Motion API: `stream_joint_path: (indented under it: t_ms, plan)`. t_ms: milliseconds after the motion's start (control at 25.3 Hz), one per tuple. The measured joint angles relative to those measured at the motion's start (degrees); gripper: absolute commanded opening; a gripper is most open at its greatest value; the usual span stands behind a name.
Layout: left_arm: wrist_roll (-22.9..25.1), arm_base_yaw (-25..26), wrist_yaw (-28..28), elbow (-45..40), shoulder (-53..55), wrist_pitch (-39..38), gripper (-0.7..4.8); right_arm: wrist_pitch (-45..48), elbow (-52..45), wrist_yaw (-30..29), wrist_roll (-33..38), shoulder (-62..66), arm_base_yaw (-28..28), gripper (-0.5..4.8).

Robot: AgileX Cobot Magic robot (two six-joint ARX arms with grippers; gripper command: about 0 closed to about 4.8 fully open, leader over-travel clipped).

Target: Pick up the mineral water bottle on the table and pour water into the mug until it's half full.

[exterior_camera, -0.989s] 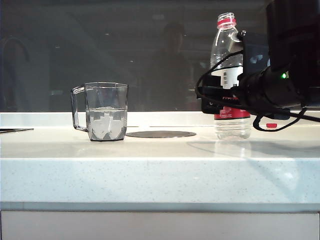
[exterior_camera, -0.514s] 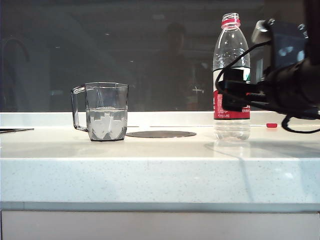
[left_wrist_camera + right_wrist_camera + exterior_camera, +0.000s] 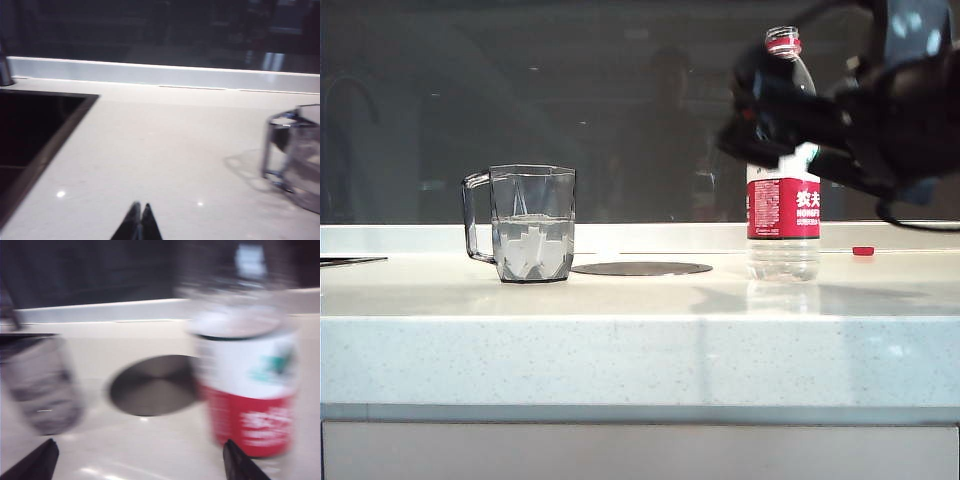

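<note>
The mineral water bottle (image 3: pixel 783 205) stands upright and capless on the table (image 3: pixel 640 345), right of centre, with a little water low inside. The mug (image 3: pixel 531 223) stands to its left, water (image 3: pixel 531 250) filling roughly its lower half. My right gripper (image 3: pixel 758 115) is a blurred dark mass hovering before the bottle's upper part. In the right wrist view this gripper (image 3: pixel 137 462) is open, nothing between its fingertips (image 3: pixel 39 463), with the bottle (image 3: pixel 247 385) just beyond one tip and the mug (image 3: pixel 42 385) off to the other side. My left gripper (image 3: pixel 140 220) is shut over bare counter, the mug (image 3: pixel 297 155) beside it.
A flat dark round disc (image 3: pixel 640 268) lies in the counter between mug and bottle. A small red cap (image 3: pixel 863 250) rests behind the bottle on the right. A dark sunken basin (image 3: pixel 30 135) shows in the left wrist view. A low backsplash (image 3: pixel 620 238) runs along the rear.
My right gripper has come away from the bottle's label and risen to the level of its upper part. Bottle and mug stand where they were.
</note>
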Motion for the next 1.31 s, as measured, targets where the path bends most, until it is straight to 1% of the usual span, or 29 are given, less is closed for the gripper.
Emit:
stream_joint_path:
  t_ms: [40, 79, 119, 158, 237, 277, 317, 356, 396, 593, 752, 831, 989, 1029, 1108, 1306]
  plan:
    - [0.0, 0.94, -0.07, 0.0, 0.0, 0.0, -0.04, -0.04, 0.0, -0.04, 0.0, -0.5, 1.05, 4.43]
    - [0.0, 2.14, -0.07, 0.0, 0.0, 0.02, -0.04, -0.11, 0.02, 0.26, 0.0, -1.09, 2.56, 3.87]
    - [0.0, 2.86, -0.15, 0.0, 0.0, 0.0, -0.04, -0.24, 0.02, 0.76, 0.0, -1.64, 3.74, 2.9]
    - [0.0, 4.46, -0.09, 0.0, 0.0, 0.0, -0.04, -0.24, 0.02, 2.34, 0.11, -2.97, 6.82, 2.41]
    - [0.0, 4.94, -0.31, 0.0, 0.0, 0.02, -0.04, -0.31, 0.02, 4.33, -0.46, -4.24, 9.51, 1.58]
    - [0.0, 4.85, -0.17, 0.0, 0.0, 0.0, -0.04, -0.63, 0.02, 6.01, -1.11, -4.98, 10.84, 0.98]
    - [0.0, 4.68, -0.13, 0.0, 0.0, 0.0, -0.04, -1.27, 0.02, 7.72, -1.68, -5.84, 11.91, 0.08]
    - [0.0, 4.59, -0.09, 0.0, 0.0, 0.0, -0.04, -2.1, 0.0, 11.5, -2.99, -7.74, 14.58, -0.05]
    - [0.0, 4.59, -0.09, 0.0, 0.0, 0.0, -0.04, -2.8, 0.0, 15.08, -4.28, -9.44, 17.25, -0.05]
    - [0.0, 4.59, -0.11, 0.0, 0.0, 0.0, -0.04, -3.28, -0.02, 23.02, -10.84, -14.36, 21.33, -0.05]
    - [0.0, 4.59, -0.11, 0.0, 0.0, 0.0, -0.04, -4.5, -0.07, 24.3, -15.12, -19.56, 21.97, -0.05]
    - [0.0, 4.59, -0.09, 0.0, 0.0, 0.0, -0.04, -8.17, -0.31, 24.63, -15.58, -26.4, 21.97, -0.05]
    - [0.0, 4.59, -0.11, 0.0, 0.02, 0.0, -0.04, -14.08, -0.31, 24.63, -15.63, -34.03, 21.97, -0.05]
    - [0.0, 4.59, -0.11, 0.0, 0.02, 0.02, -0.04, -15.98, -0.31, 24.65, -15.67, -35.58, 21.97, -0.03]
    - [0.0, 4.59, -0.09, 0.0, 0.02, 0.0, -0.04, -24.35, -0.31, 24.68, -15.72, -41.79, 21.97, 0.01]
    - [0.0, 4.63, -0.09, 0.0, 0.02, 0.0, -0.04, -34.29, -0.31, 24.68, -15.72, -46.84, 21.97, 0.01]
